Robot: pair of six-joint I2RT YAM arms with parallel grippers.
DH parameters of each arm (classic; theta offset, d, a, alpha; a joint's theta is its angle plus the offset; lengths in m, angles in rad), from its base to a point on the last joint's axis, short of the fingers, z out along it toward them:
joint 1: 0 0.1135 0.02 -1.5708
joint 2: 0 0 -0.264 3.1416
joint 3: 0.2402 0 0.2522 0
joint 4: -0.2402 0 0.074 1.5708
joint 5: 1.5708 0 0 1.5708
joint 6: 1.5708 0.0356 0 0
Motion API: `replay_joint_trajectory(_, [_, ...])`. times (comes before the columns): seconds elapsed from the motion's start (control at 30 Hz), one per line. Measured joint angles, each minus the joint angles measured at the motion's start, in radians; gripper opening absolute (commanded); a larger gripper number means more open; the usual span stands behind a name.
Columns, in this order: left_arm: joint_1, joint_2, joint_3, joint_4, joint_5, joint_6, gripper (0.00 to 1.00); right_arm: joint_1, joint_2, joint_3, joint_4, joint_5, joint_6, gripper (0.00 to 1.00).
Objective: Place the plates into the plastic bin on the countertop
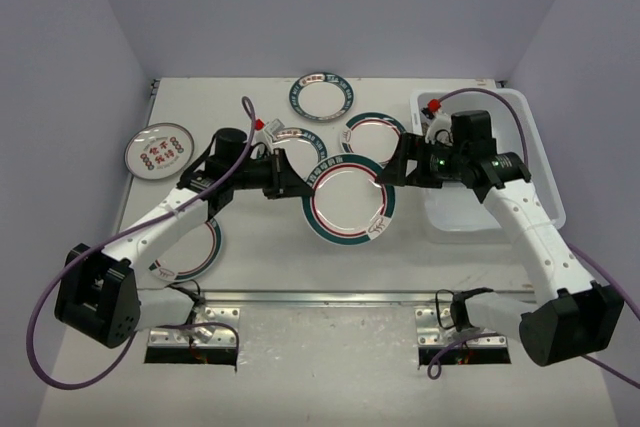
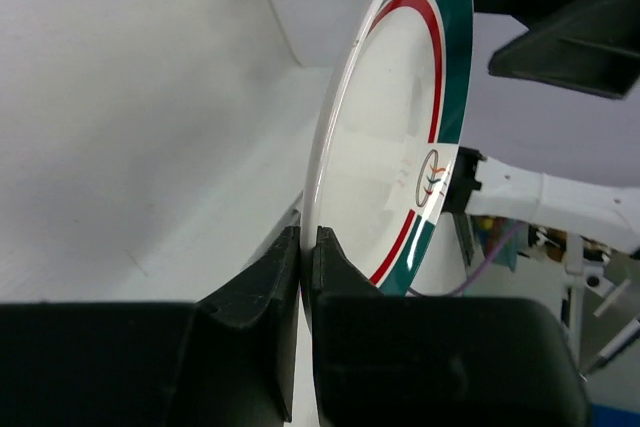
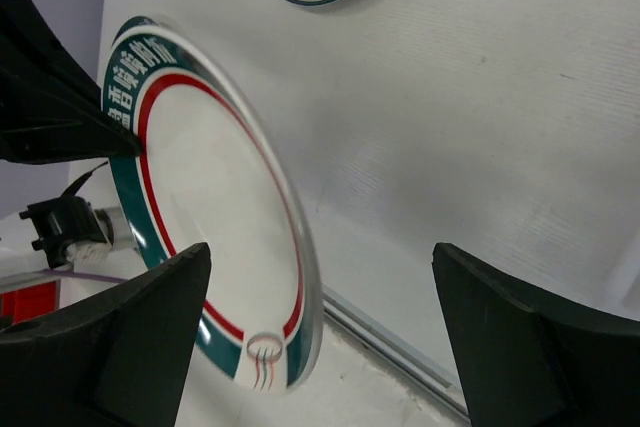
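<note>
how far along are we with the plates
Done: nothing that shows; the visible part of the bin holds no plate. In hand: the left fingers grip a teal-rimmed plate in the air, with the right fingers open either side of it, probably a handover. Left: the medallion plate, three far plates and a plate under the left arm, all on the table.

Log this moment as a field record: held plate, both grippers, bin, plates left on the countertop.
held plate: teal-rimmed, lifted off the countertop
left gripper: shut on its rim
right gripper: open, at its opposite edge
plastic bin: right side, no plate visible inside, partly hidden
on countertop: red-medallion plate, at least three teal-rimmed plates
</note>
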Motion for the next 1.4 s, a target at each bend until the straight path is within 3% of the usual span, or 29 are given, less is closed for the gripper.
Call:
replay_joint_trajectory(0.17, [0.000, 0.000, -0.005, 0.065, 0.093, -0.054, 0.00, -0.002, 0.032, -0.012, 0.061, -0.124, 0.009, 0.33])
replay_joint_trajectory(0.23, [0.004, 0.000, -0.005, 0.090, 0.106, -0.073, 0.00, -0.007, 0.038, -0.018, 0.077, -0.162, 0.014, 0.08])
replay_joint_trajectory(0.27, [0.007, 0.000, -0.005, 0.098, 0.109, -0.079, 0.00, -0.011, 0.039, -0.021, 0.085, -0.180, 0.016, 0.03])
replay_joint_trajectory(0.3, [0.010, 0.000, -0.005, 0.102, 0.110, -0.085, 0.16, -0.015, 0.039, -0.024, 0.091, -0.196, 0.019, 0.00])
replay_joint_trajectory(0.33, [0.014, 0.000, -0.005, 0.105, 0.111, -0.091, 0.61, -0.021, 0.039, -0.028, 0.098, -0.215, 0.021, 0.00])
replay_joint_trajectory(0.37, [0.019, 0.001, -0.005, 0.104, 0.112, -0.100, 0.90, -0.030, 0.038, -0.031, 0.103, -0.239, 0.022, 0.00])
replay_joint_trajectory(0.4, [0.025, 0.002, -0.005, 0.107, 0.115, -0.102, 1.00, -0.038, 0.037, -0.036, 0.110, -0.260, 0.023, 0.00])
replay_joint_trajectory(0.5, [0.058, 0.002, 0.003, 0.106, 0.119, -0.107, 1.00, -0.089, 0.031, -0.059, 0.110, -0.275, 0.030, 0.00])
replay_joint_trajectory(0.63, [0.135, -0.004, 0.038, -0.021, 0.001, -0.070, 1.00, -0.261, 0.013, -0.105, 0.112, -0.227, 0.119, 0.00])
replay_joint_trajectory(0.8, [0.216, -0.005, 0.072, -0.207, -0.186, -0.008, 1.00, -0.464, -0.053, -0.148, 0.123, 0.017, 0.331, 0.00])
replay_joint_trajectory(1.0, [0.219, -0.020, 0.057, -0.272, -0.239, 0.028, 1.00, -0.501, -0.210, -0.294, 0.188, 0.424, 0.719, 0.00])
replay_joint_trajectory(1.13, [0.219, -0.041, 0.054, -0.278, -0.244, 0.037, 1.00, -0.505, -0.187, -0.381, 0.214, 0.606, 0.958, 0.00])
replay_joint_trajectory(1.23, [0.219, -0.047, 0.053, -0.277, -0.242, 0.042, 1.00, -0.505, -0.106, -0.426, 0.273, 0.698, 1.054, 0.00])
replay_joint_trajectory(1.4, [0.219, -0.058, 0.042, -0.264, -0.229, 0.051, 1.00, -0.505, 0.033, -0.436, 0.406, 0.766, 1.083, 0.00])
